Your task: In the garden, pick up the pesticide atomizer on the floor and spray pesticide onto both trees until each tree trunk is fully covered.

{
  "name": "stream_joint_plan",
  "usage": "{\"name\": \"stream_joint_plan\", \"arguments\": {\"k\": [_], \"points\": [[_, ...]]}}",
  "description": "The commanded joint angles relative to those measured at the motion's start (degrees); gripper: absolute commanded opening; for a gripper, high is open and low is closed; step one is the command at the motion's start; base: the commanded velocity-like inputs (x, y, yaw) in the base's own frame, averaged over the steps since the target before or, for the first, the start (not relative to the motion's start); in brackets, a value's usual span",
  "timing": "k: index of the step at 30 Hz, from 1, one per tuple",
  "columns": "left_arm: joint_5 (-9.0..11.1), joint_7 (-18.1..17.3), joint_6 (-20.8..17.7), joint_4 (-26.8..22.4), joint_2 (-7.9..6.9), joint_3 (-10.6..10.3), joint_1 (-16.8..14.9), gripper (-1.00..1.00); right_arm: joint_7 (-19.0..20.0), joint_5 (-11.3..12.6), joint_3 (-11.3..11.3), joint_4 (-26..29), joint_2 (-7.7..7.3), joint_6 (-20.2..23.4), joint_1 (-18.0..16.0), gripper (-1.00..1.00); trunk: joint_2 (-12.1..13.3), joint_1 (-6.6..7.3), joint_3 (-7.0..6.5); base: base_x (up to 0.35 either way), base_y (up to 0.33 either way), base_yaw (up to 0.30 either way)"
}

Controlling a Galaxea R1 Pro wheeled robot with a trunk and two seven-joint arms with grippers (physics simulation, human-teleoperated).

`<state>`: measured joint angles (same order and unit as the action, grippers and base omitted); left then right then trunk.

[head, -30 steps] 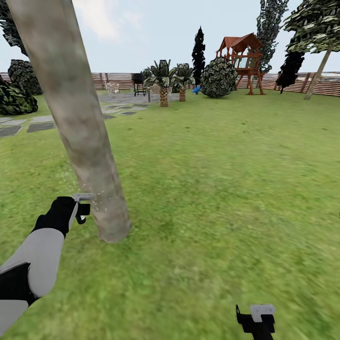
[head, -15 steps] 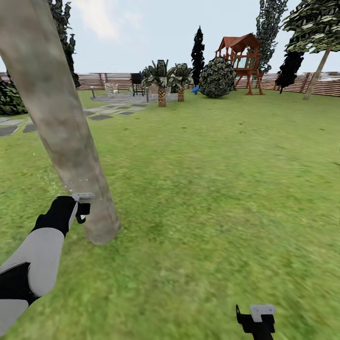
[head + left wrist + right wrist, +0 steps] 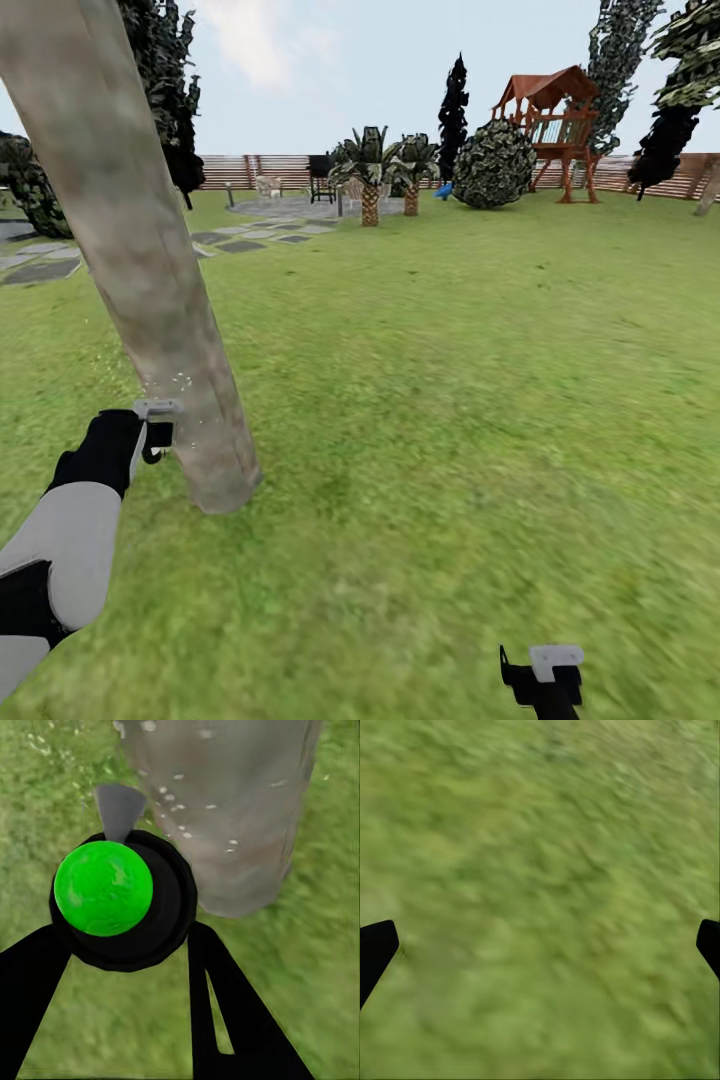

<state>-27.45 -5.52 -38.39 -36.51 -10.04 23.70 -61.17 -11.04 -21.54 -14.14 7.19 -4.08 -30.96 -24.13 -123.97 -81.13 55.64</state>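
Ahead of you at the far side, a wooden play tower (image 3: 552, 125) with a red-brown roof stands against the fence line, with a round mottled bush (image 3: 493, 165) just beside it and a small blue thing (image 3: 443, 189) low at the bush's near side. Two short palm plants (image 3: 388, 175) stand together nearer the middle, and a black grill (image 3: 321, 178) stands just beside them on a round paved patch. Flat grey stepping stones (image 3: 240, 243) trail across the grass toward you. A thin black conifer (image 3: 453, 105) rises behind the palms.
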Motion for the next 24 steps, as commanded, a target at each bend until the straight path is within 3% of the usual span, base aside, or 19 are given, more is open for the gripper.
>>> {"name": "stream_joint_plan", "arguments": {"k": [1,5,24], "points": [[-0.48,-0.56,-0.25,-0.2,-0.35,0.16,0.03,-1.0,-0.3,-0.61,-0.29,-0.08,0.02,-0.15,-0.04,1.0,-0.02,0.0,0.05,0.015,-0.007,0.278],[-0.43,-0.55,-0.24,0.19,-0.24,-0.06,0.09,-1.0,-0.3,-0.61,-0.27,-0.08,-0.03,-0.15,-0.04,1.0,-0.02,0.0,0.05,0.004,-0.074,0.172],[-0.5,-0.2,-0.12,0.48,0.12,0.03,0.11,-1.0,-0.3,-0.61,-0.3,-0.08,-0.05,-0.15,-0.04,1.0,-0.02,0.0,0.05,0.0,-0.27,0.029]]}}
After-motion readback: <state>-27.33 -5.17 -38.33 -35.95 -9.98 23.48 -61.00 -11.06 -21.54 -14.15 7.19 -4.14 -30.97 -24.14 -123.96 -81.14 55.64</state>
